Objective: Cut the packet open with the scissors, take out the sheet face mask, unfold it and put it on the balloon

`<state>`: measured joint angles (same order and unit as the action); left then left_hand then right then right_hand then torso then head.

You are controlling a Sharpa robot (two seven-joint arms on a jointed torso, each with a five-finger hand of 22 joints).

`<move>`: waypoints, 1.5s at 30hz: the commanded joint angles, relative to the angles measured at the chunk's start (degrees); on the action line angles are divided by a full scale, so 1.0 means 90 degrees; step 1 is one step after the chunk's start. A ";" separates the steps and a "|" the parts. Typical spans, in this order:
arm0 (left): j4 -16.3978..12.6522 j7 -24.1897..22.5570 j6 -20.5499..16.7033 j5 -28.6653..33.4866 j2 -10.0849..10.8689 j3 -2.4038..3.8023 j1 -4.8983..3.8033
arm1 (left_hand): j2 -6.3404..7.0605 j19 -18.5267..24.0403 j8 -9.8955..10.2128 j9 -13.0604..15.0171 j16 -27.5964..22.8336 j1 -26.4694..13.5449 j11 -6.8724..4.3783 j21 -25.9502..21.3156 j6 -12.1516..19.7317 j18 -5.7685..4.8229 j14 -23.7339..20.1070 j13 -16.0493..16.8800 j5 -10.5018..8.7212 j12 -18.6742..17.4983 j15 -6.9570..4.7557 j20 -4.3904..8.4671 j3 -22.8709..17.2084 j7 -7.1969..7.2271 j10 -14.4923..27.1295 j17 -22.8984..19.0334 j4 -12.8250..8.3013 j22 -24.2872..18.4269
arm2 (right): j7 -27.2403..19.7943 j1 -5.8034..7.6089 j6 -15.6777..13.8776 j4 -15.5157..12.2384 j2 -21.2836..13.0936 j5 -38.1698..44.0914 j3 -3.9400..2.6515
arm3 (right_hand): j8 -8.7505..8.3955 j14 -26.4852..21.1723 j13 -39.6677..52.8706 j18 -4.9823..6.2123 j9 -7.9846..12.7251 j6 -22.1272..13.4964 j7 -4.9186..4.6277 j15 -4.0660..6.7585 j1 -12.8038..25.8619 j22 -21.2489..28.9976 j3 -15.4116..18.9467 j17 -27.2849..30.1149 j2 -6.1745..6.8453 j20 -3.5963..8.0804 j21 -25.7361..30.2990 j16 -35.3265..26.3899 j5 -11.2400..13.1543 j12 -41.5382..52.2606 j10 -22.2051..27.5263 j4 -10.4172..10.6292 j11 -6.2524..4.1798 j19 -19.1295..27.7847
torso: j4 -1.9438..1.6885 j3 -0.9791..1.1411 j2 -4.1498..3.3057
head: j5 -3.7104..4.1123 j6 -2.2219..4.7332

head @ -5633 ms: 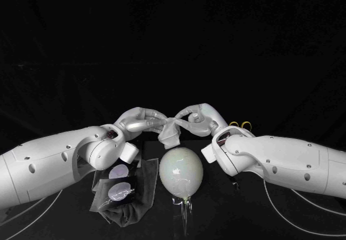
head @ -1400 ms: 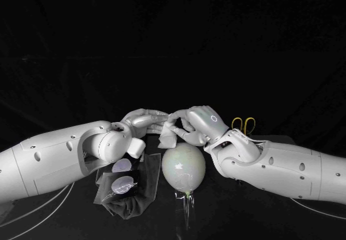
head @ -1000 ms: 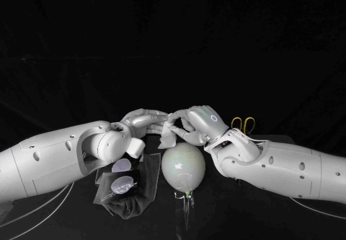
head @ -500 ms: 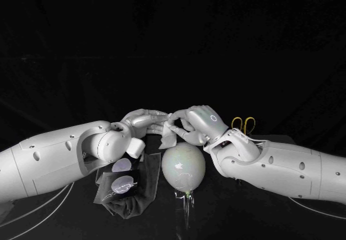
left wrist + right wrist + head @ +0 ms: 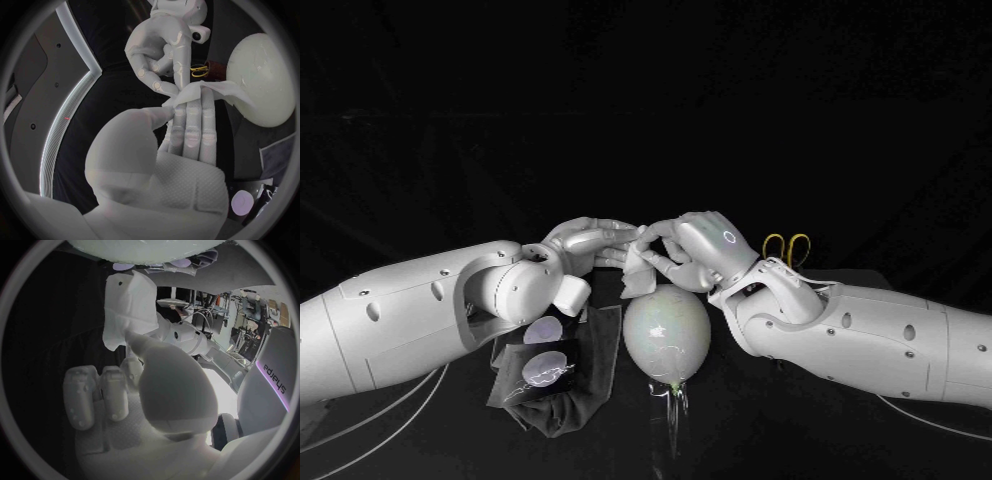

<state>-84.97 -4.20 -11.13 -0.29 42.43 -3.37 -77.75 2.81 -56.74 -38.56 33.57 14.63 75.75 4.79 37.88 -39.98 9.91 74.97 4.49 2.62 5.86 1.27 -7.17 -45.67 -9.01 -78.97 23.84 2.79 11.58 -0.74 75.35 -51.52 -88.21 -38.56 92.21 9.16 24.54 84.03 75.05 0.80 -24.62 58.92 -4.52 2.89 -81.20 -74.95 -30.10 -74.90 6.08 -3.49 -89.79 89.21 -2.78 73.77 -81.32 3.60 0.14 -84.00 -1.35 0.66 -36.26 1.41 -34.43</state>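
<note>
A: So, head view: where was the sheet face mask (image 5: 639,272)?
B: It hung bunched just above the balloon (image 5: 666,335), which lay on the worktop (image 5: 769,430). The left robot hand (image 5: 589,240) and right robot hand (image 5: 697,245) both pinched its top. The packet (image 5: 538,370) lay beside the balloon, and the scissors (image 5: 788,248) were behind the right wrist.
A: Left wrist view?
B: Thumb and fingers (image 5: 194,120) were closed on the mask's edge, with the right robot hand opposite.
A: Right wrist view?
B: The thumb held the mask, with the balloon beyond.
</note>
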 commanded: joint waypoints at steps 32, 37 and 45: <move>0.0013 -0.0118 0.0185 -0.0136 0.0005 0.0011 -0.0010 | -0.0049 -0.0051 -0.0057 0.1900 0.0047 0.0034 -0.0049 -0.0026 -0.0002 0.0071 0.0046 -0.0005 0.0020 0.0019 -0.0003 0.0007 -0.0020 0.0026 -0.0105 0.0021 0.0031 -0.0011 | -0.0046 -0.0002 -0.0290 -0.0644 -0.0506 -0.0578 -0.0003 | -0.0104 0.0632 0.0265 -0.0088 -0.0045 -0.0746 -0.0179 -0.0030 0.0377 -0.1673 -0.0052 -0.1570 0.0168 0.0031 -0.0023 0.0001 -0.0002 -0.0192 0.0099 0.0101 0.0135 -0.0667 | -0.0007 0.0004 -0.0004 | -0.0029 0.0043; 0.0009 -0.0110 0.0200 -0.0141 -0.0004 0.0011 -0.0010 | -0.0047 -0.0058 -0.0066 0.1904 0.0049 0.0030 -0.0051 -0.0029 -0.0001 0.0069 0.0052 -0.0003 0.0020 0.0019 -0.0005 0.0009 -0.0024 0.0028 -0.0113 0.0029 0.0036 -0.0015 | 0.0105 -0.0001 -0.0158 -0.0422 -0.0290 -0.0494 -0.0003 | -0.0425 0.0609 0.0197 -0.0088 0.0129 -0.0993 -0.0341 -0.0158 0.0460 -0.1673 0.0066 -0.1500 0.0360 -0.0065 -0.0023 -0.0058 0.0004 -0.0325 0.0220 0.0162 0.0277 -0.0667 | -0.0011 -0.0006 -0.0004 | -0.0017 0.0041; 0.0005 -0.0112 0.0221 -0.0142 -0.0008 0.0011 -0.0010 | -0.0047 -0.0058 -0.0066 0.1904 0.0049 0.0030 -0.0051 -0.0029 -0.0001 0.0069 0.0052 -0.0003 0.0020 0.0019 -0.0005 0.0009 -0.0024 0.0028 -0.0113 0.0029 0.0036 -0.0015 | 0.0334 -0.0001 0.0164 -0.0231 -0.0109 -0.0193 -0.0003 | -0.0647 0.0601 0.0188 -0.0088 0.0271 -0.1038 -0.0406 -0.0230 0.0298 -0.1673 0.0107 -0.1484 0.0487 -0.0149 -0.0023 -0.0071 0.0002 -0.0360 0.0284 0.0072 0.0343 -0.0667 | -0.0012 -0.0007 -0.0005 | -0.0030 0.0018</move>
<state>-84.76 -4.42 -10.28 -1.37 42.48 -3.35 -77.76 2.64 -56.93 -39.00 33.58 14.86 75.93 4.31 37.87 -39.67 9.69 75.14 4.51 2.62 5.81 1.46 -6.97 -45.83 -8.72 -79.45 24.06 2.95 11.52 0.66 75.34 -52.08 -90.41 -39.66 88.27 9.15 18.94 83.92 74.95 0.80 -22.21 49.47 -8.04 1.10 -78.15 -74.95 -29.09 -74.90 10.44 -4.37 -89.80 88.86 -2.79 70.71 -78.81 4.51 2.98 -84.02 -1.48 0.59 -36.32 1.25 -34.17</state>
